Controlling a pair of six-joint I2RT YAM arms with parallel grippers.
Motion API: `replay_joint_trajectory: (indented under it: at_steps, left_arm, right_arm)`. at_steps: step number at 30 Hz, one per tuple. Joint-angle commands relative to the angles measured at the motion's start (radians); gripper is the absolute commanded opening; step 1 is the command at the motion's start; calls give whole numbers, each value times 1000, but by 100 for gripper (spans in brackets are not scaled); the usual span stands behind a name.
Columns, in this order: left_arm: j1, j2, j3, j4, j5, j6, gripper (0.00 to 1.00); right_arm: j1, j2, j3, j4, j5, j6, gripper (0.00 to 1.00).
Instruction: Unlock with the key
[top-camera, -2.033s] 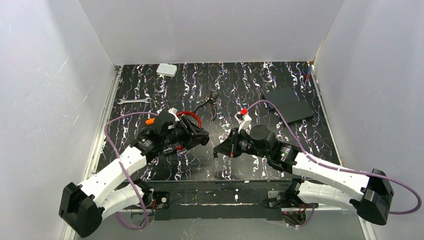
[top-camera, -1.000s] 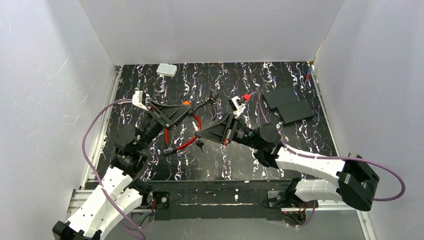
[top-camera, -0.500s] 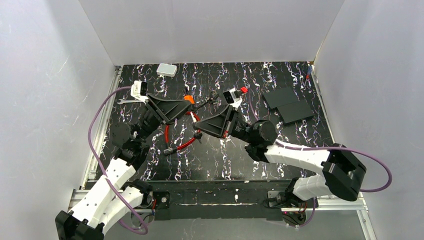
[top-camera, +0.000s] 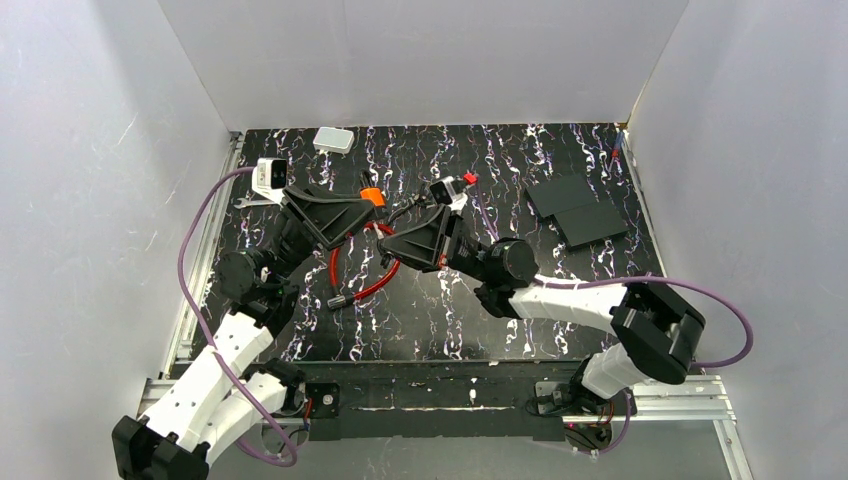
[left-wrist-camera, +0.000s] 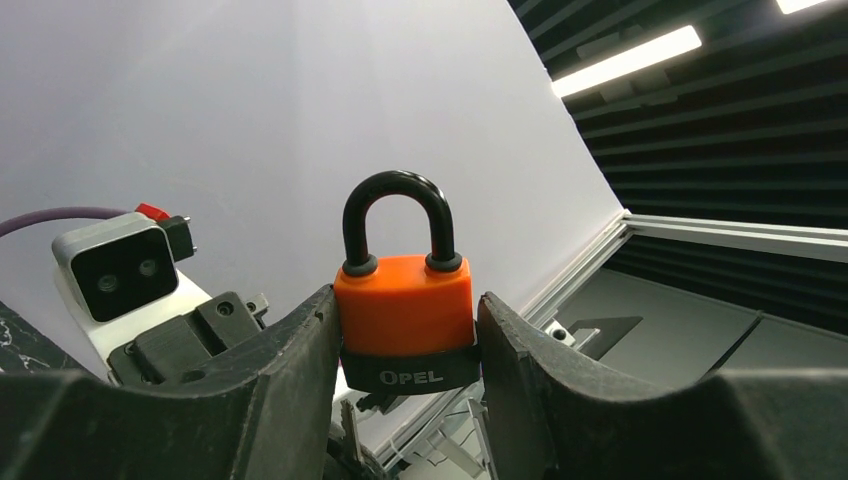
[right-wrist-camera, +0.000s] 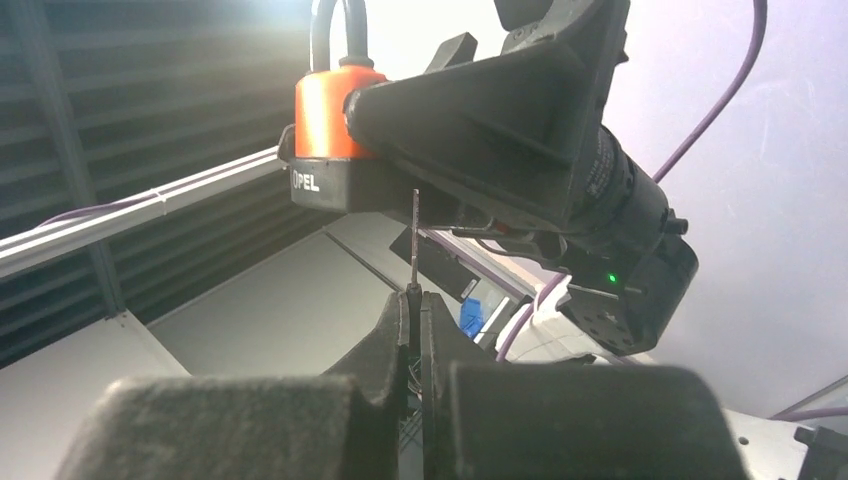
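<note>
My left gripper (left-wrist-camera: 405, 310) is shut on an orange padlock (left-wrist-camera: 405, 315) with a black base and a black shackle, and holds it up off the table; from above the padlock (top-camera: 371, 196) shows at the tip of that gripper (top-camera: 352, 214). My right gripper (right-wrist-camera: 415, 297) is shut on the key (right-wrist-camera: 413, 240). The thin blade of the key points up at the black base of the padlock (right-wrist-camera: 325, 150). I cannot tell whether blade and base touch. In the top view the right gripper (top-camera: 392, 244) sits just right of the left one.
A red cable loop (top-camera: 362, 285) lies on the black marbled table (top-camera: 450, 310) under the grippers. Black-handled pliers (top-camera: 415, 207) lie behind them, a white box (top-camera: 333, 140) at the back left, and flat black boxes (top-camera: 578, 210) at the right. White walls enclose three sides.
Both arms have risen and swung toward the back of the table. The right gripper has moved the key left, closer to the padlock in the left gripper.
</note>
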Motion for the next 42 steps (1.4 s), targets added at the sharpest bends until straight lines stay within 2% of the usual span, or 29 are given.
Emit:
replay_joint_trajectory:
  at_steps: [1, 17, 22, 28, 42]
  left_arm:
    - [6, -10, 17, 110, -1, -7, 0]
    - [23, 24, 82, 120, -2, 25, 0]
    - [23, 33, 79, 150, -5, 16, 0]
    - [23, 19, 53, 167, -8, 14, 0]
    - [23, 6, 15, 196, -11, 12, 0]
  right_arm:
    - [-1, 5, 75, 210, 11, 33, 1]
    - [-1, -39, 52, 226, -104, 59, 1]
    - [0, -65, 55, 177, -87, 26, 1]
    - [-2, -21, 96, 249, -72, 72, 1]
    - [-13, 2, 155, 264, -57, 87, 1]
